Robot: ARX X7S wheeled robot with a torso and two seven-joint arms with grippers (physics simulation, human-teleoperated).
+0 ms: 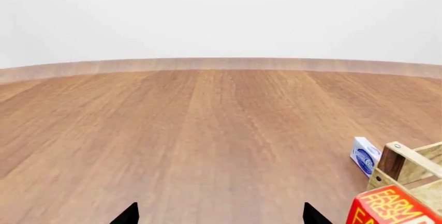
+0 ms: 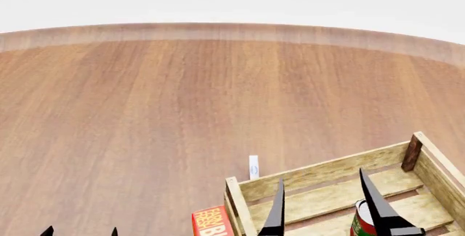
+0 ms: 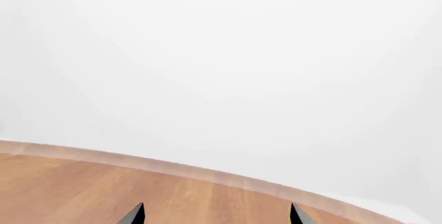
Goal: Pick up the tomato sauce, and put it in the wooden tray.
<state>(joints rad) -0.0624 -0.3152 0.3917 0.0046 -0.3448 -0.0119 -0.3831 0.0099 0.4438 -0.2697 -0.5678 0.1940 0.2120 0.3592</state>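
The tomato sauce (image 2: 359,221), a red and green can with a pale top, stands upright inside the wooden tray (image 2: 327,171) at the bottom right of the head view. My right gripper (image 2: 321,177) is open above the tray. The can shows between its two black fingers, partly hidden by the right one. The right wrist view shows my right gripper (image 3: 215,209) open with nothing between the tips. My left gripper (image 2: 80,230) sits at the bottom left, open and empty, as the left wrist view (image 1: 219,209) also shows. A tray corner (image 1: 404,163) shows there.
A red "Farm Fresh" box (image 2: 210,222) stands against the tray's left end and also shows in the left wrist view (image 1: 388,208). A small white and blue box (image 2: 254,167) lies just beyond the tray's far left corner (image 1: 364,155). The wooden surface (image 2: 182,110) ends at a curved far edge.
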